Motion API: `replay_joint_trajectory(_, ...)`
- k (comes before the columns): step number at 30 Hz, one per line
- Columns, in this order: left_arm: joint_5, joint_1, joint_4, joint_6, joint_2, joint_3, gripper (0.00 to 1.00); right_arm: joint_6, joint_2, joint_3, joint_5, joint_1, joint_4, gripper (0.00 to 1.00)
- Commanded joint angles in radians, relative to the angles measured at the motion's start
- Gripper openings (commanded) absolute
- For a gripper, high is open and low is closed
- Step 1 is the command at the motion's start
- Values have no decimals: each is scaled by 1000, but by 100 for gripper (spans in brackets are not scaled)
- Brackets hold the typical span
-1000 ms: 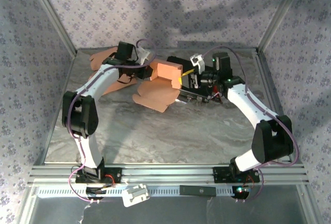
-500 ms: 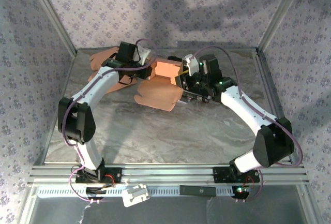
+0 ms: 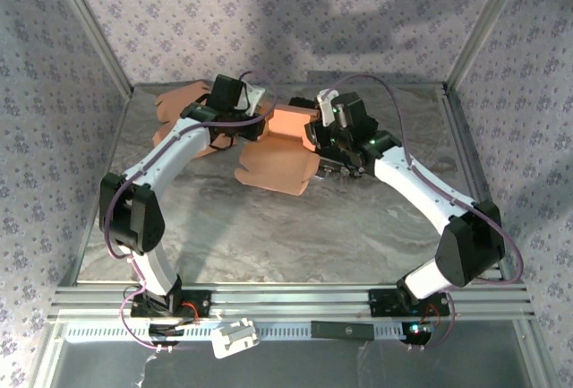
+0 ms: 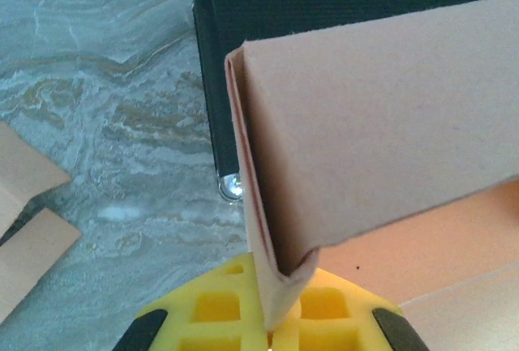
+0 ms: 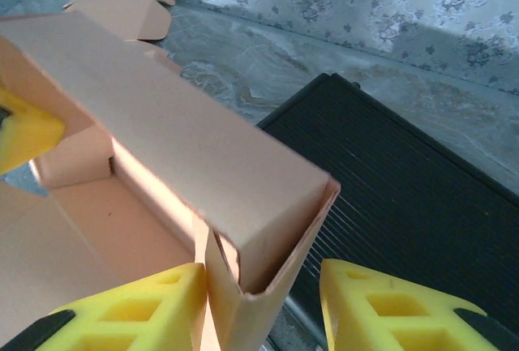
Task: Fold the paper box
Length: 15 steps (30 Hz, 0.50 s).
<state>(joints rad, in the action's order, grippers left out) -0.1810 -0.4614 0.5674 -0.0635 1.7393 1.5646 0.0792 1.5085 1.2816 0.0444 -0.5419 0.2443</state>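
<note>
- The paper box is held up toward 12 o'clock above the desk, half-formed: one wall stands upright, and a wide flap extends flat toward 6 o'clock.
- The left tool is at the box's 9 o'clock side. Its yellow fingers are pinched together on the edge of an upright wall, so it is clamped on the paper box.
- The right tool comes in from 3 o'clock with its jaws apart, straddling a corner of the box. The left finger lies against the cardboard, while the other stands clear of it (a plain gap shows).
- A black ribbed mat lies on the desk just behind the box, toward 1 o'clock.
- Flat blanks of the same tan card lie at 10 to 11 o'clock — apart from the box being worked.
</note>
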Motion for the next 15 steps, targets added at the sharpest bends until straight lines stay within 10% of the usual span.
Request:
replay_joint_trajectory(1,88,-34,52,-57,-43,52,0,34,35,56,89,-25,26,42)
replay_joint_trajectory(15,172,-64,125,-185,-52,74,0,90,76,58,164,-64,26,39)
